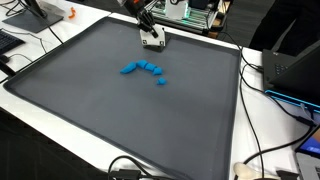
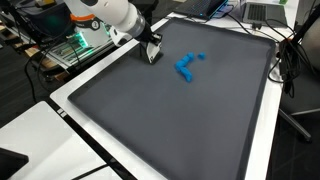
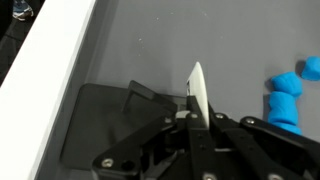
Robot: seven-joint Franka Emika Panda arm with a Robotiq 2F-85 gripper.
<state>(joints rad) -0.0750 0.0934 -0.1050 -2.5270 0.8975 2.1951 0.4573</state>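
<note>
The white flat piece (image 3: pixel 198 92) stands on edge between the fingers of the gripper (image 3: pixel 198 118). In the wrist view it rises as a thin, slightly tilted blade above the dark finger links. The fingers are drawn in close on either side and clamp it (its lower end is hidden behind them).

In both exterior views the gripper (image 1: pixel 152 40) (image 2: pixel 152 52) hangs low over the grey mat (image 1: pixel 100 110) (image 2: pixel 180 125), near one edge of it, with the white piece showing at its tip. Whether the piece touches the mat cannot be told.

A small curved cluster of blue pieces (image 1: pixel 145 68) (image 2: pixel 187 65) lies on the mat nearer its middle, apart from the gripper. In the wrist view some of them (image 3: pixel 288 100) show at the right edge of the picture.

The mat lies on a white table (image 1: pixel 270 130) (image 3: pixel 50 60), whose bare border runs just beside the gripper. Dark cables (image 1: pixel 262 150) trail over that border in an exterior view.
</note>
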